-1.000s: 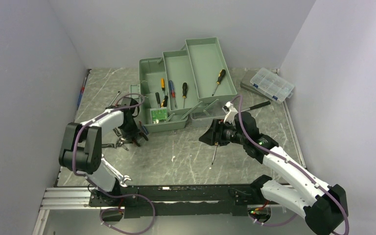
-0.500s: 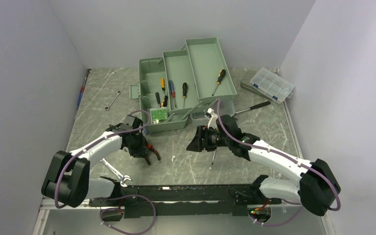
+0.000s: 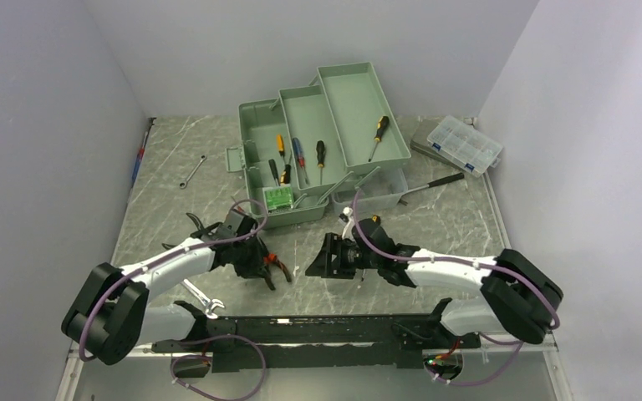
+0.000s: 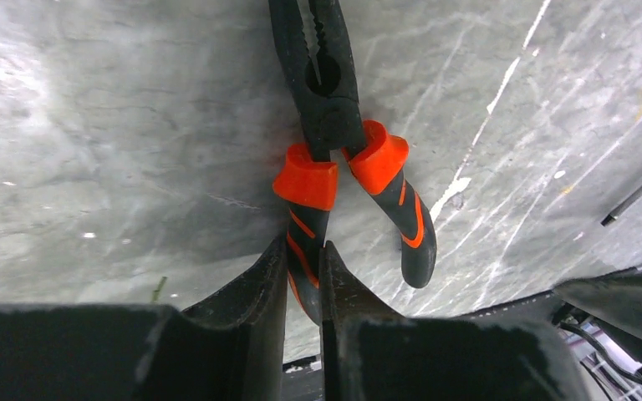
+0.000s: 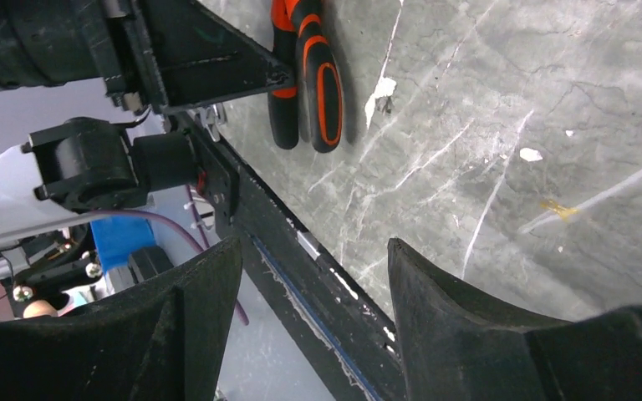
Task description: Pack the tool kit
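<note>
The sage-green toolbox [image 3: 257,134] stands open at the back with its trays folded out, and several screwdrivers [image 3: 320,155] lie in them. My left gripper [image 3: 261,269] is shut on one handle of the orange-and-black pliers [image 3: 278,264], low over the table near the front edge. In the left wrist view the fingers [image 4: 272,280] pinch the left handle of the pliers [image 4: 328,109], with the other handle free. My right gripper [image 3: 314,262] is open and empty just right of the pliers. The right wrist view shows its jaws [image 5: 313,246] wide apart and the pliers [image 5: 305,75] ahead.
A thin screwdriver shaft [image 5: 602,194] lies on the table by my right arm. A clear organizer box [image 3: 466,144] sits at the back right and a black-handled tool [image 3: 435,182] beside the toolbox. One wrench [image 3: 192,170] lies at the left, another [image 3: 201,297] by the base rail [image 3: 318,324].
My left arm has carried the pliers right and toward the front edge. My right arm has swung left and down to face them, off the screwdriver on the table.
</note>
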